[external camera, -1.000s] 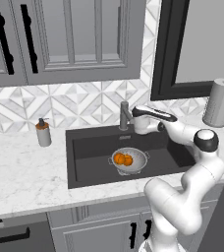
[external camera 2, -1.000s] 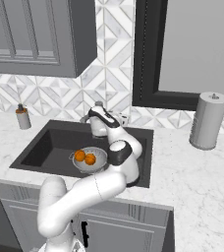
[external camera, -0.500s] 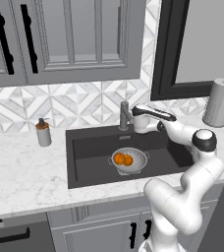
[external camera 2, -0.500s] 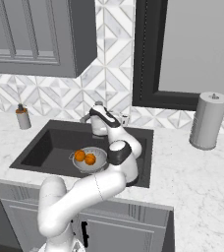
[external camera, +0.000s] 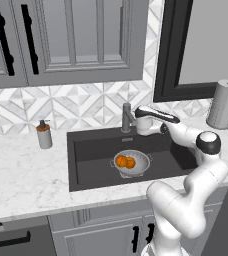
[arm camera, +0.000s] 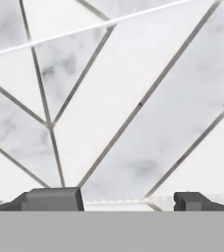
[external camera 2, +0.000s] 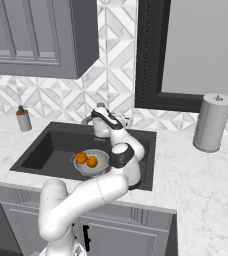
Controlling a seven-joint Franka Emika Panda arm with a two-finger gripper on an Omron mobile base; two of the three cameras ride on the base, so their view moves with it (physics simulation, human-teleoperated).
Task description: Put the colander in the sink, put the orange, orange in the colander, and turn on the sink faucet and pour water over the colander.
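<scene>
The colander (external camera: 138, 167) (external camera 2: 100, 166) sits on the floor of the dark sink (external camera: 88, 155) (external camera 2: 41, 150). Both oranges lie inside it side by side: one orange (external camera: 121, 160) (external camera 2: 81, 158) and the other orange (external camera: 130, 162) (external camera 2: 91, 161). The grey sink faucet (external camera: 127, 116) (external camera 2: 88, 120) stands at the back rim of the basin, and no water runs from it. My gripper (external camera: 139, 121) (external camera 2: 99, 120) (arm camera: 126, 202) is right beside the faucet's post, above the back of the sink. It faces the tiled backsplash, open wide, with nothing between its fingertips (arm camera: 52, 199).
A soap dispenser bottle (external camera: 44, 135) (external camera 2: 22, 119) stands on the marble counter left of the sink. A paper towel roll (external camera: 222, 104) (external camera 2: 212, 122) stands at the right, under the dark window frame. Grey cabinets hang above the backsplash.
</scene>
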